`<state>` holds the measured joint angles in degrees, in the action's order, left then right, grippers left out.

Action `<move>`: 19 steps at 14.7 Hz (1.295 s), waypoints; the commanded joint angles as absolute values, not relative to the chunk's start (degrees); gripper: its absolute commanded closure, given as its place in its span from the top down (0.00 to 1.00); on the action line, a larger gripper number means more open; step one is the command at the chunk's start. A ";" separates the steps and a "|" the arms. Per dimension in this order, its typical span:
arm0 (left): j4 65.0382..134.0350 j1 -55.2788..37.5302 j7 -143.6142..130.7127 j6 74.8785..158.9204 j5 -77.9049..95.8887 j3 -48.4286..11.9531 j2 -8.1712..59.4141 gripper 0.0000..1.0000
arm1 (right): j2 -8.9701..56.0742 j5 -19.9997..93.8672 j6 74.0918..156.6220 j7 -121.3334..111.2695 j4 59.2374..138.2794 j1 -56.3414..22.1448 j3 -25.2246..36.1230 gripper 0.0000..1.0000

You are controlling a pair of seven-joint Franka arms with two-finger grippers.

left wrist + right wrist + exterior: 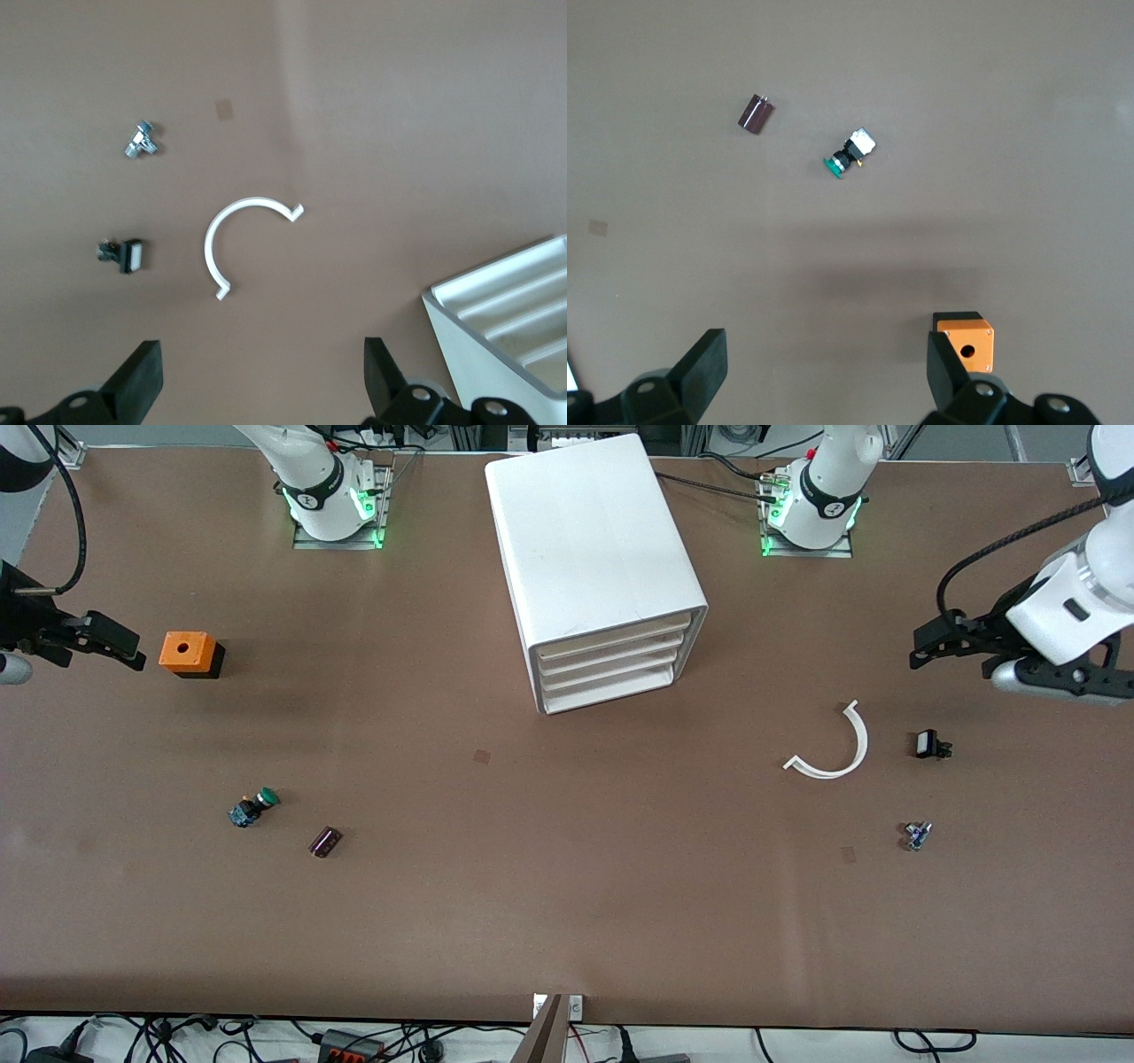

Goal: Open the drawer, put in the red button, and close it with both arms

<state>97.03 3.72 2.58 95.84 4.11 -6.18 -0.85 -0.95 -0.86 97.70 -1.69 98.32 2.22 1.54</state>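
Note:
The white drawer cabinet [602, 558] stands at the middle of the table with all its drawers shut; a corner of it shows in the left wrist view [509, 310]. No red-capped button shows in any view. My left gripper [923, 652] hangs open and empty over the table at the left arm's end, above a white curved strip [837, 748]; its open fingers show in the left wrist view [263, 376]. My right gripper [124, 648] hangs open and empty beside an orange box [188, 653] at the right arm's end, also seen in the right wrist view [827, 372].
A green-capped button [254, 808] and a dark cylinder [325, 841] lie nearer the camera than the orange box [966, 343]. A black-and-white switch [930, 745] and a small metal part [917, 835] lie beside the curved strip [232, 239].

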 commanded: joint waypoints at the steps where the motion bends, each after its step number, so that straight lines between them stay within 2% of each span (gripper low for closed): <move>1: 101.78 -0.16 3.42 99.23 0.28 -3.18 -6.06 1.00 | -3.07 -1.67 96.86 -2.72 99.14 2.37 1.14 1.00; 5: 100.64 -1.14 3.52 98.97 -0.09 -1.67 -5.19 1.00 | -2.90 -1.15 96.68 -1.84 98.09 2.63 1.49 1.00; 10: 89.93 -0.97 3.43 92.29 -0.18 -2.11 2.98 1.00 | -2.55 -1.67 96.07 -2.55 98.35 2.29 1.14 1.00; 19: 89.03 -0.88 3.52 92.11 -0.09 -2.02 3.60 1.00 | -2.55 -1.76 94.93 -2.55 98.26 2.63 1.23 1.00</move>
<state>90.91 -0.26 2.61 93.58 0.98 -2.38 2.87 -2.12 -0.90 96.05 -1.86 98.24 2.24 1.47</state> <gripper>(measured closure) 0.000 0.000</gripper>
